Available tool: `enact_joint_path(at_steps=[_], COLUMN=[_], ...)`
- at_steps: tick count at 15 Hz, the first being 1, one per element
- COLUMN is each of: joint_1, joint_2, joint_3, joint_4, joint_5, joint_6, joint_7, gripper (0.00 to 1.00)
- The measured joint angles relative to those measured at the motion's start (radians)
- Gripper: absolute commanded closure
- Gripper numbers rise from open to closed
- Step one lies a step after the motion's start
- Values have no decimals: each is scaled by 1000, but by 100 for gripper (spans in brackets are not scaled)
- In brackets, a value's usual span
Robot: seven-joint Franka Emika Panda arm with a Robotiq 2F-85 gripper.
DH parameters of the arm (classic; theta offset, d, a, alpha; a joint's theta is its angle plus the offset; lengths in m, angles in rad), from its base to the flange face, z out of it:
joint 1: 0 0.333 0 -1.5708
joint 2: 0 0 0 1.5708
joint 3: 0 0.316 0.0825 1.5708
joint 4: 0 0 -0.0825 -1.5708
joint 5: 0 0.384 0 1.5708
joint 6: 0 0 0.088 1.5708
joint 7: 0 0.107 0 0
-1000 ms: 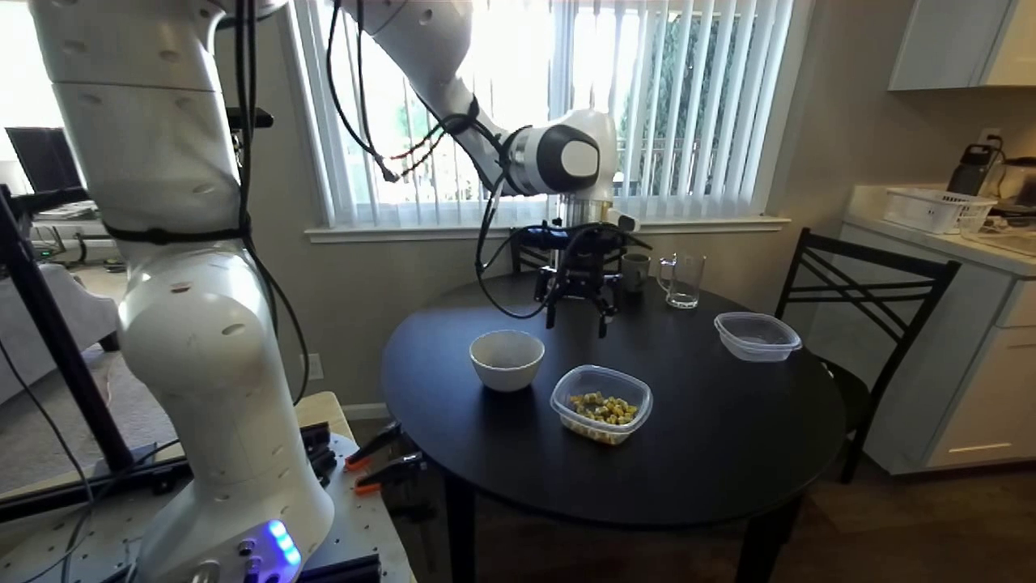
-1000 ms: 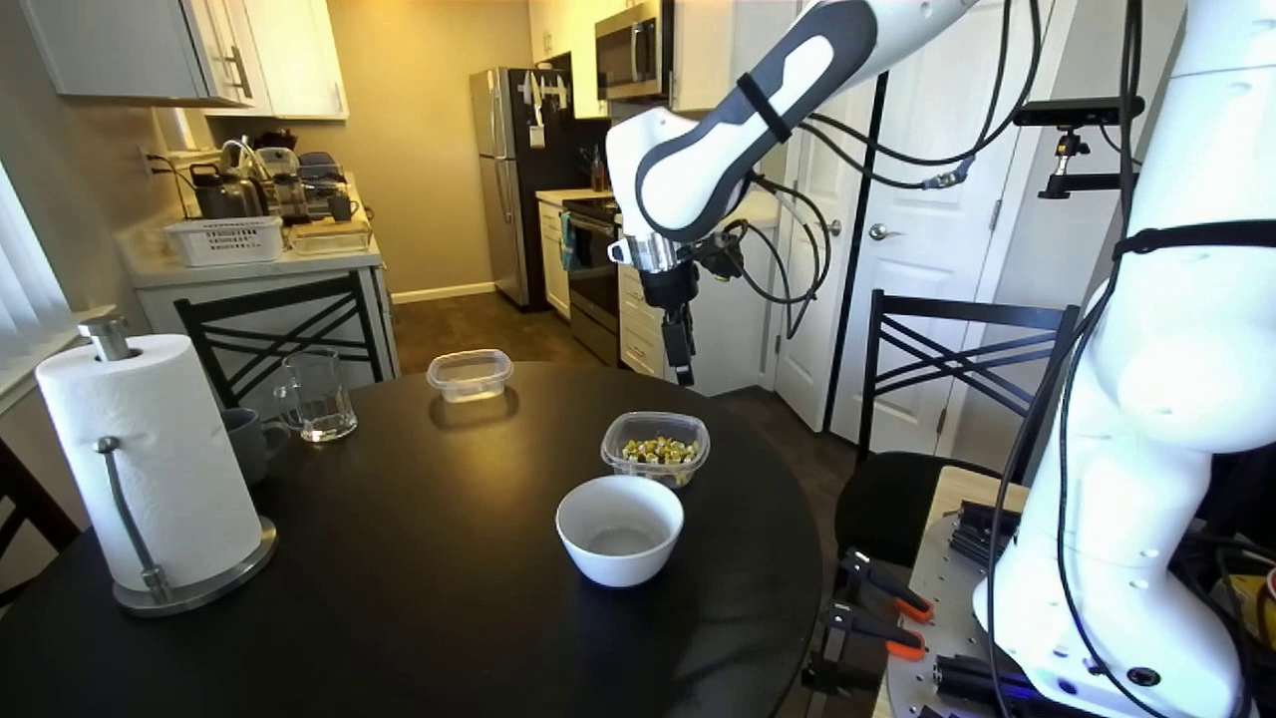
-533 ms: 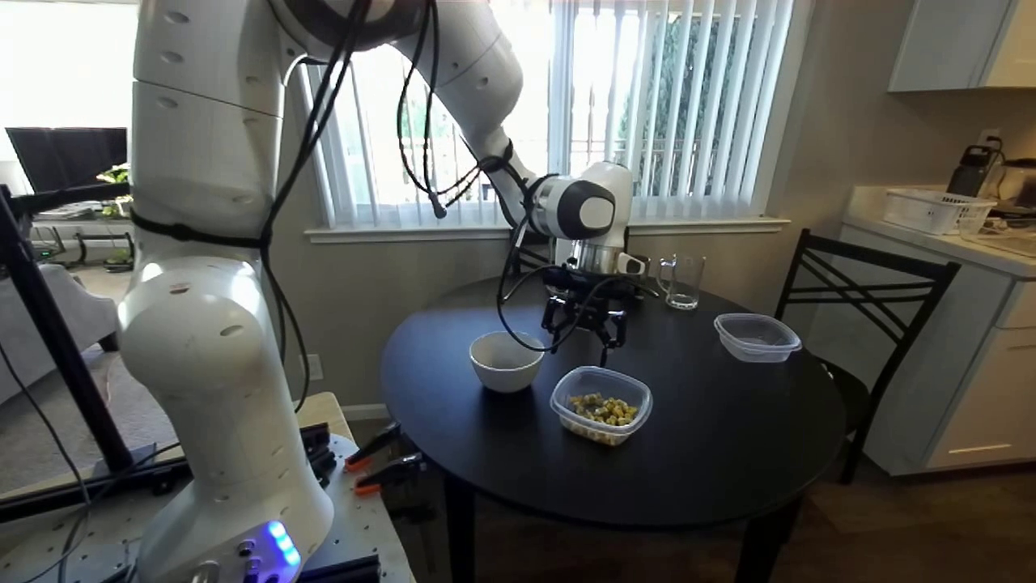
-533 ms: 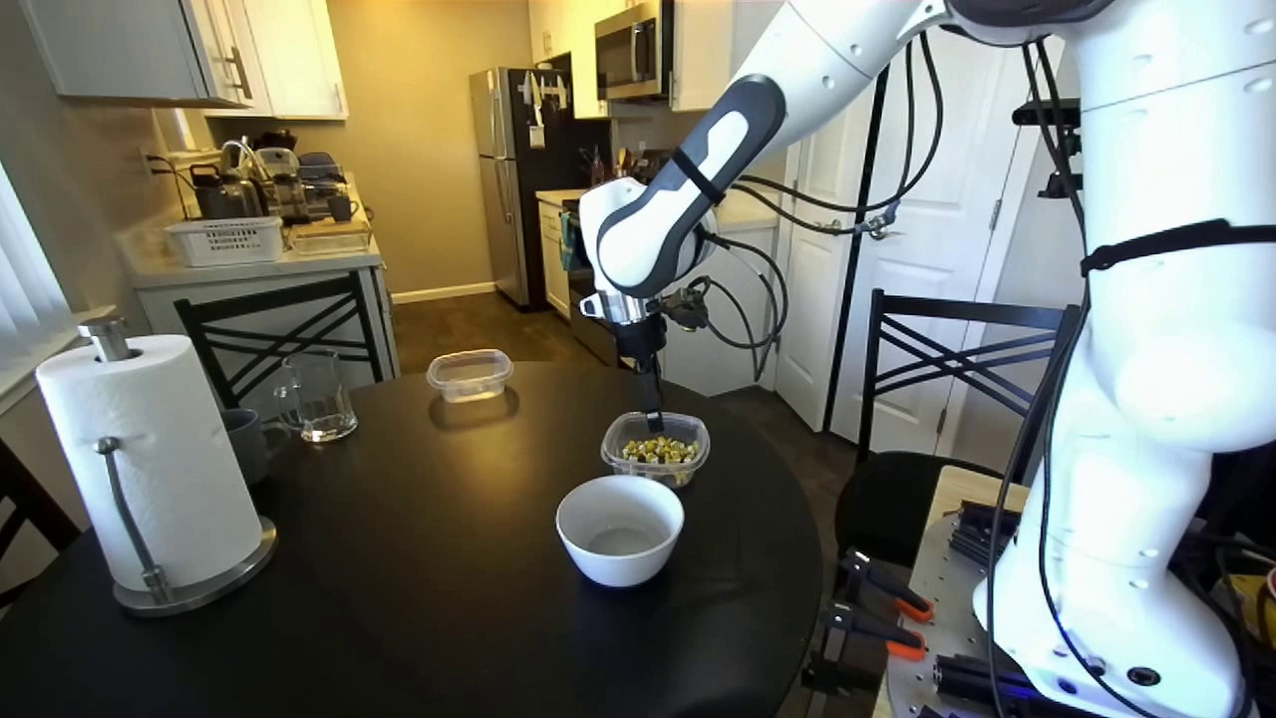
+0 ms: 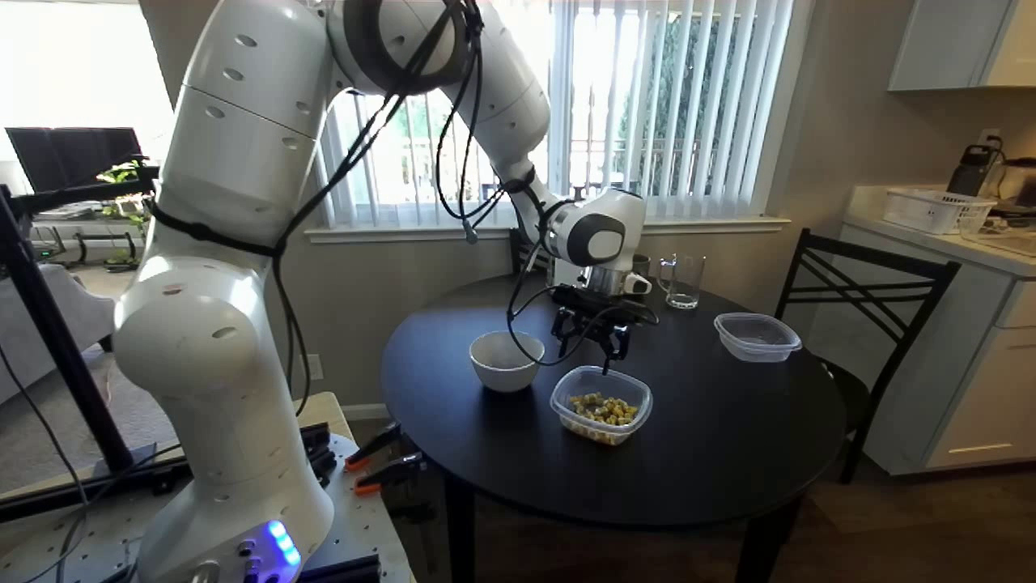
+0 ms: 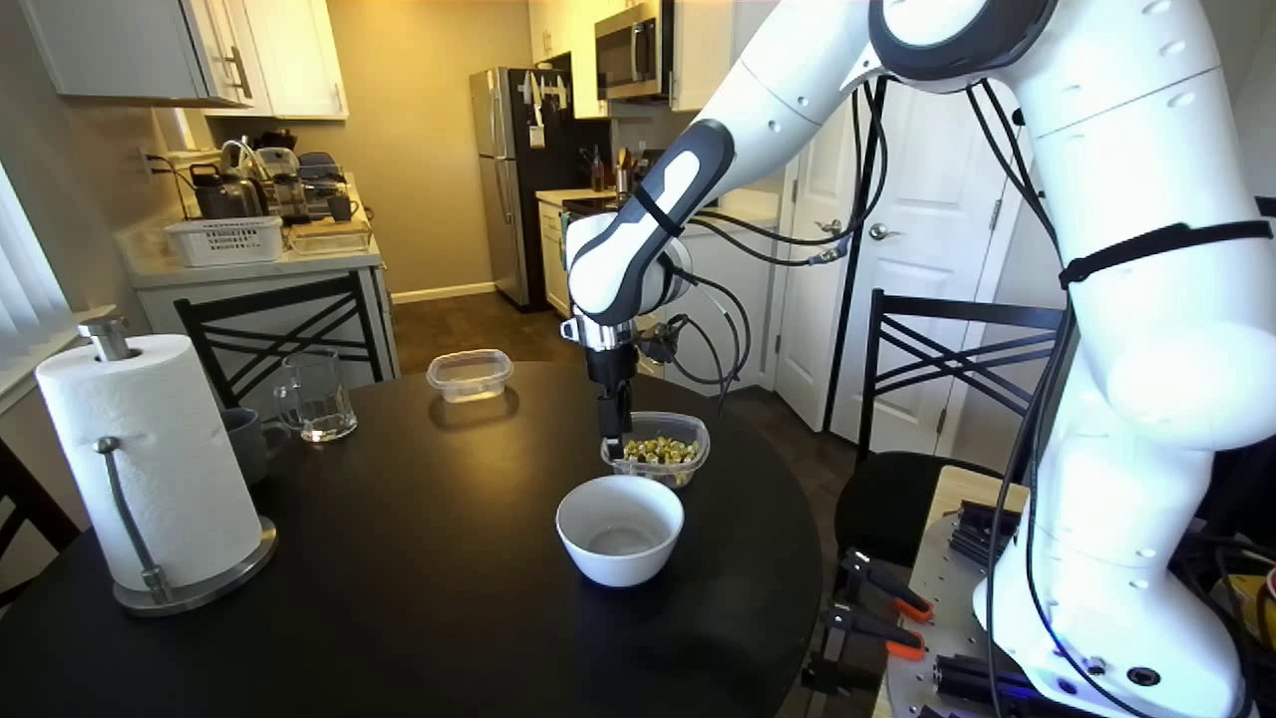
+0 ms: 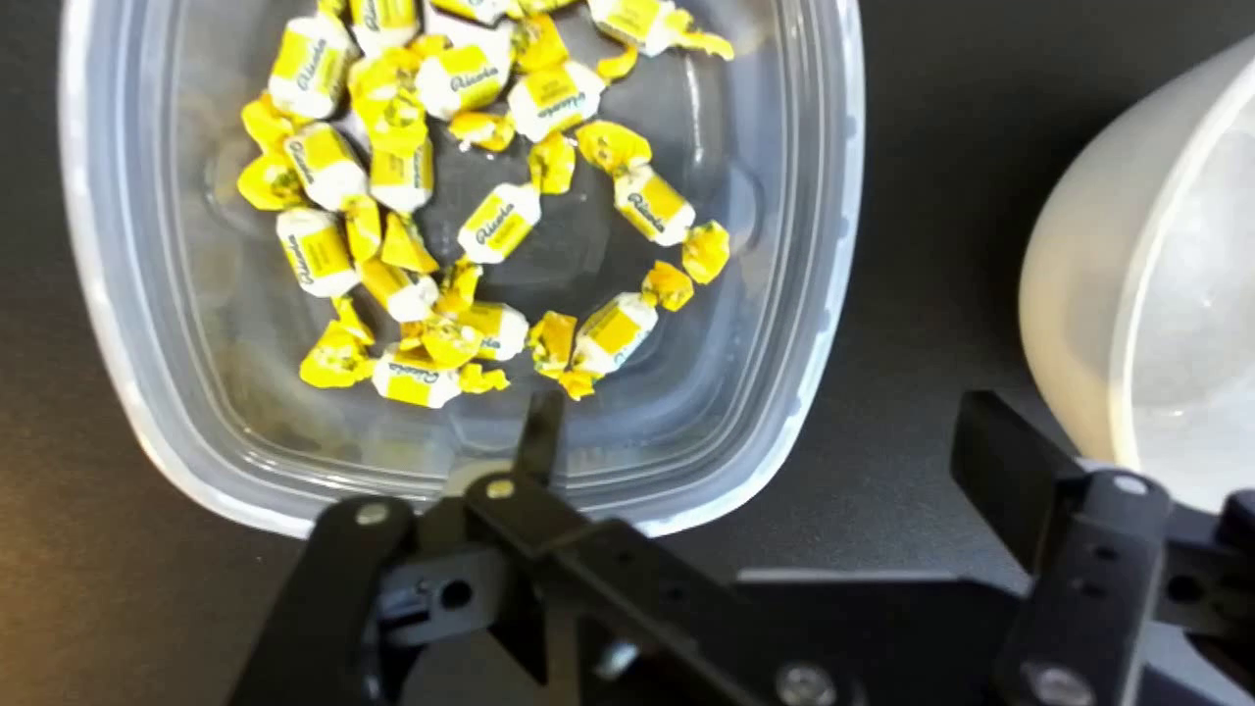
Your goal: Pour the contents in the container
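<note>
Wrist view, tub [image 7: 789,294] facing up, candies [image 7: 500,224] with long axes scattered, pincer [image 7: 760,417] spread wide, empty.

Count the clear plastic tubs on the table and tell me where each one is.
2. The first tub, holding the wrapped candies, stands beside the white bowl; the second tub stands apart, nearer the glass mug. No third shows in any view.
</note>
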Motion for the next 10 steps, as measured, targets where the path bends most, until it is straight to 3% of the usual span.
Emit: enact_joint_path(at_steps=[3,4,5,10], joint_1=[-11,-13,-13,-13], joint_2=[50,64,76,96], joint_3=[18,21,23,27], joint_4=[14,16,16,-1], joint_5=[28,34,39,40], joint_6=[46,63,80,169], joint_7=[4,9,18,84], gripper=[0,25,26,59])
